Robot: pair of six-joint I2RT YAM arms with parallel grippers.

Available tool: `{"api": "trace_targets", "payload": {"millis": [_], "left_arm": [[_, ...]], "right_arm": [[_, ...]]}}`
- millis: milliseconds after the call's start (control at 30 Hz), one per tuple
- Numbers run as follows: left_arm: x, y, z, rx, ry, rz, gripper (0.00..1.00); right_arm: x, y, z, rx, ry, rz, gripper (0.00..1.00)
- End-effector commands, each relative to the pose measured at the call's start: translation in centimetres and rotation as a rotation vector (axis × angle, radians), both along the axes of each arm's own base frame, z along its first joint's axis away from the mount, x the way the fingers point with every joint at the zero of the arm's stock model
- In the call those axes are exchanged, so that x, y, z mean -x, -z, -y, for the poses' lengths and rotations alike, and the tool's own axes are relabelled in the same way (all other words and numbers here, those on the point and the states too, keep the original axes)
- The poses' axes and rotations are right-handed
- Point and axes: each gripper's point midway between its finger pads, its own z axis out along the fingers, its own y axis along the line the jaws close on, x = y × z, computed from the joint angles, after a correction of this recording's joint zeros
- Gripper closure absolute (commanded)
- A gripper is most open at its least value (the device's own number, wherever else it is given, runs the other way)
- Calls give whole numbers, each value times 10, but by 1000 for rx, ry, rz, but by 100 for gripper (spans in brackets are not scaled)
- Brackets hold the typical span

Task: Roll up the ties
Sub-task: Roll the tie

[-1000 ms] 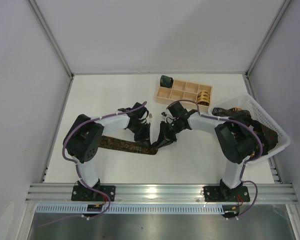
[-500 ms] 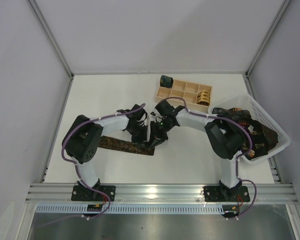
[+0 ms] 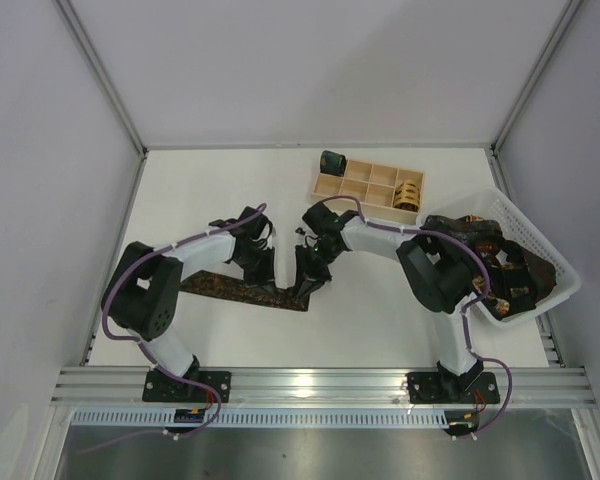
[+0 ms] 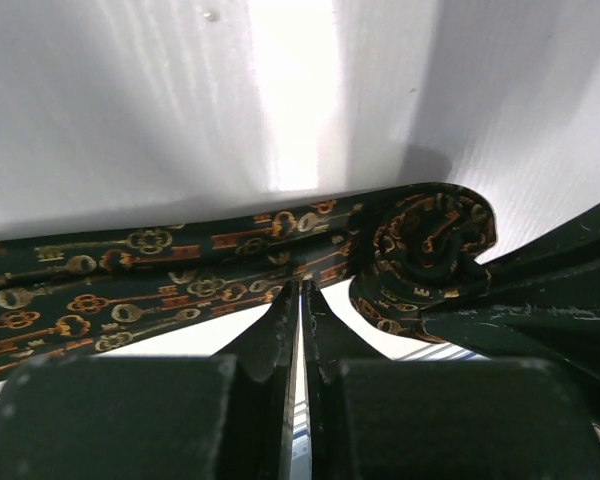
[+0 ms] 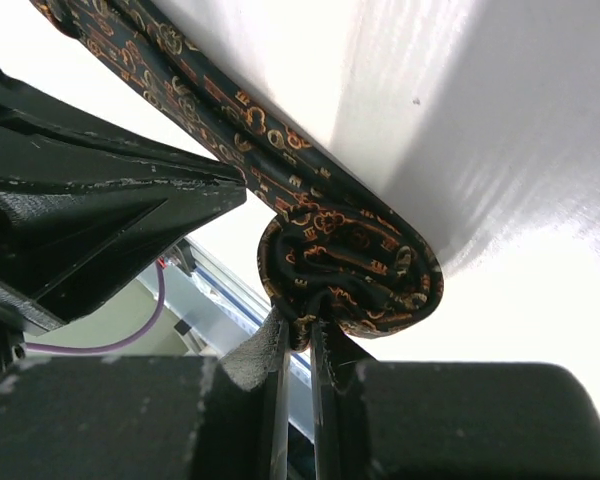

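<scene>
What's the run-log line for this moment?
step: rolling | tie: coil at one end, rest flat on table | left gripper: shut, tips at flat part | right gripper: shut on tie's coil

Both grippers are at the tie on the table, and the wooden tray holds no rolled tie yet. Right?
No: the top external view shows a tan-gold rolled tie in a right-end compartment of the wooden tray. The rest holds.
</scene>
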Motion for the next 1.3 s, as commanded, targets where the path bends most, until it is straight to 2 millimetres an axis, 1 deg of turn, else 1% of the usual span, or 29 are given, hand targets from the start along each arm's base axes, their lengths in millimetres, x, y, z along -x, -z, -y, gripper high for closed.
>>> {"api": "trace_targets", "payload": {"millis": [0, 67, 100, 133, 167, 233, 300, 333, 467, 567, 667, 733, 867, 1033, 1067, 1100, 1167, 1233, 1267], "left_arm": [[3, 3, -9, -9, 13, 8, 92], [8, 9, -7, 6, 11, -16, 93], [10, 13, -7, 6, 7, -25, 93], [10, 15, -7, 10, -1, -25, 93], [11, 16, -6, 14, -1, -28, 94], [12, 18, -7, 9, -3, -31, 93], [12, 18, -8, 5, -3, -32, 94], [13, 18, -9, 1, -5, -31, 94], [13, 17, -10, 1, -8, -28, 94], [13, 17, -10, -1, -9, -25, 94], [14, 17, -12, -1, -12, -26, 94], [14, 17, -13, -3, -15, -26, 94], [14, 15, -14, 3, -22, -19, 93], [13, 10, -21, -17, -33, -3, 93], [13, 9, -23, -24, -36, -1, 93], [11, 2, -26, -24, -42, 13, 93], [10, -4, -33, -44, -53, 22, 93], [3, -16, -36, -44, -62, 57, 93], [3, -20, -36, -42, -62, 57, 93]], "right_arm": [[-3, 3, -7, 19, -27, 20, 99], [-1, 3, -11, 17, -39, 12, 98], [-4, 2, -14, 11, -39, 17, 95], [-3, 6, -15, 19, -44, 4, 94], [-4, 7, -17, 16, -42, 1, 94], [-6, 8, -20, 13, -41, -2, 90], [-8, 7, -23, 3, -42, 0, 83], [-7, 9, -23, 4, -41, -6, 82], [-7, 4, -29, -31, -47, -7, 78], [-7, 0, -35, -68, -50, -3, 72], [-7, -1, -40, -95, -44, -11, 67], [-9, -1, -44, -117, -42, -8, 66], [-9, 5, -47, -142, -33, -24, 63], [-10, 21, -46, -137, -15, -32, 66], [-11, 22, -45, -135, -13, -32, 70], [-9, 25, -43, -134, -15, -32, 73], [-9, 28, -42, -124, -9, -32, 79], [-8, 32, -40, -127, -12, -42, 83], [-8, 32, -40, -124, -9, -41, 89]]}}
